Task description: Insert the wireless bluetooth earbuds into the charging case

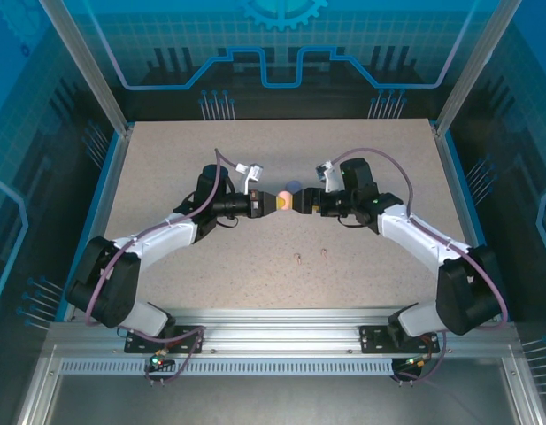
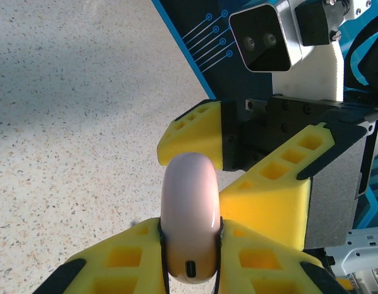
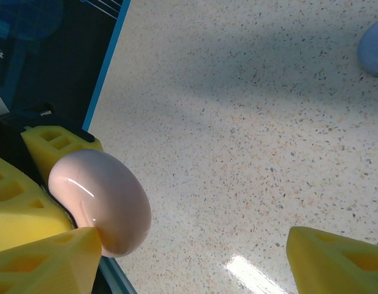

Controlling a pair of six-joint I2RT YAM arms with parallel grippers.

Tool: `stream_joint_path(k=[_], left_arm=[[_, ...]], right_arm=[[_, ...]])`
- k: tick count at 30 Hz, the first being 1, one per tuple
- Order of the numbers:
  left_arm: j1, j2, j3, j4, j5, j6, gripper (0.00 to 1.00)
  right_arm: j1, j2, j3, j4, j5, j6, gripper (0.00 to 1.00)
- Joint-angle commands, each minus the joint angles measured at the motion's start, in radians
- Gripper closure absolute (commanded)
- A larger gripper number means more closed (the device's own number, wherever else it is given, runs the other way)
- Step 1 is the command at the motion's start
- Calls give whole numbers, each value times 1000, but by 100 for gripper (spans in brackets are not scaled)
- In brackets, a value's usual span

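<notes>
Pink case [image 2: 189, 202], closed, sat clenched in left claw [image 2: 190, 248]; right claw [image 3: 195, 248] stood spread; two earbuds [image 1: 296, 258] lay loose on desk [image 1: 166, 159], seemingly none inserted.

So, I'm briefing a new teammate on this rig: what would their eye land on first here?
Dead centre, the left gripper is shut on a pale pink charging case, and the right gripper stands open at its other end. Just beyond lies a pale purple rounded thing; two tiny specks, probably earbuds, lie on the table towards its near edge.
</notes>
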Motion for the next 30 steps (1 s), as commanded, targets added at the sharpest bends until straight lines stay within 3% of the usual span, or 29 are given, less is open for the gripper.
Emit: stream_joint_path(k=[1, 11, 16, 21, 30], left_arm=[[2, 6, 36, 6, 36, 24, 100], [2, -21, 9, 61, 51, -13, 100], [2, -26, -4, 72, 45, -16, 100], [1, -18, -8, 101, 44, -32, 100], [2, -20, -29, 176, 18, -83, 100]], right_arm=[[3, 27, 15, 13, 3, -13, 20], [-72, 91, -27, 42, 12, 37, 23], [-91, 34, -44, 31, -10, 41, 23], [-92, -44, -65, 68, -114, 53, 25], [-37, -22, -52, 144, -142, 107, 45]])
